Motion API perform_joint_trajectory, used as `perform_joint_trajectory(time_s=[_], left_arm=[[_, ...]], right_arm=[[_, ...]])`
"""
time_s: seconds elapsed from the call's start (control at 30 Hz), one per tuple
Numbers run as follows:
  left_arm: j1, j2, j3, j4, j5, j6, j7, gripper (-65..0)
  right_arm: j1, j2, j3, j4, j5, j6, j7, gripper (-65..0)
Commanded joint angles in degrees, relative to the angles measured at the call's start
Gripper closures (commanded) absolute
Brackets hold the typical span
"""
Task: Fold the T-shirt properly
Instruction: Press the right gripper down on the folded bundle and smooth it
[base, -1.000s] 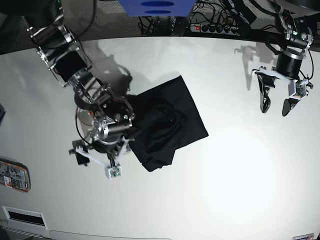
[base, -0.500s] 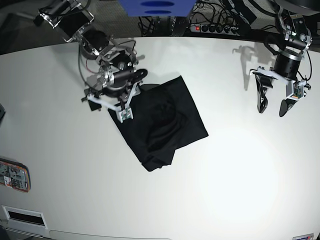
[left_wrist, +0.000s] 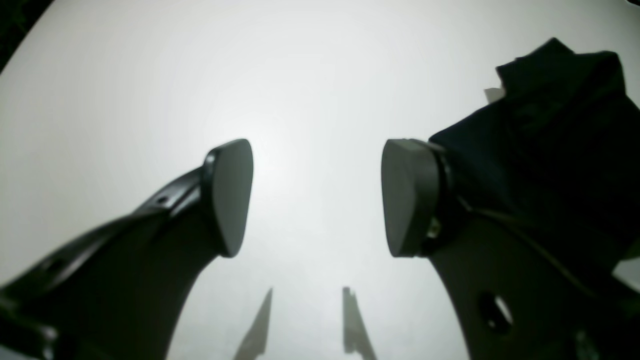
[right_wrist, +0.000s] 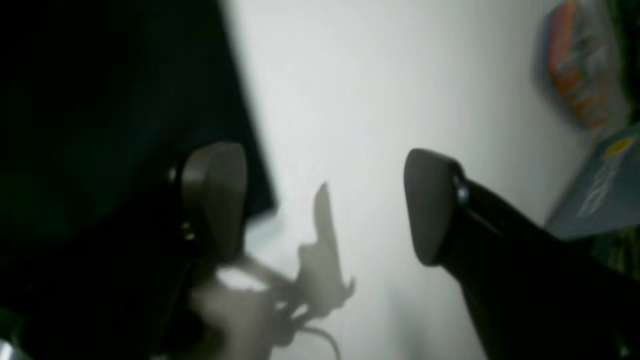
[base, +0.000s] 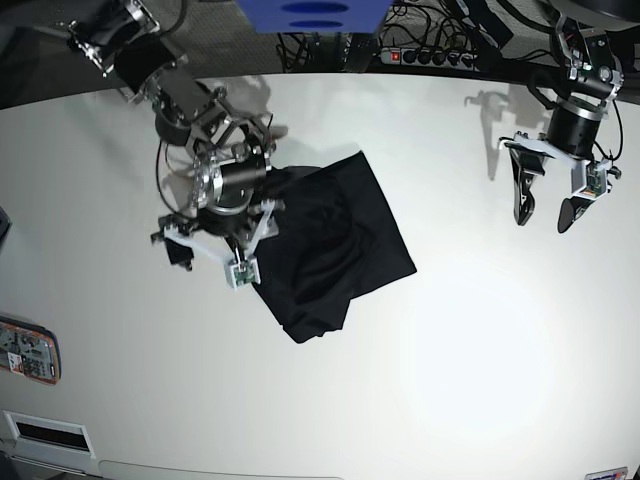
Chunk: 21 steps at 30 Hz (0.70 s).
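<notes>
While the T-shirt (base: 325, 245) lies beside the right gripper (base: 210, 255), both spread empty | left gripper (base: 545, 205) well apart | cloth: soft, black, rumpled rectangle.

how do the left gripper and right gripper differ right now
The right gripper hangs at the edge of the T-shirt, one finger in front of the cloth; the left gripper is far off over bare table. The right wrist view is blurred, the left wrist view sharp. Both are open and hold nothing.
</notes>
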Motion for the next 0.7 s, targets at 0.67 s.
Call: perform_joint_trajectory(time_s=[0.67], left_arm=[[0.1, -0.3, -0.3, 0.8, -0.5, 0.1, -0.7, -38.8]], right_arm=[[-2.5, -8.3, -13.3, 1.4, 7.0, -0.1, -0.6, -47.0]])
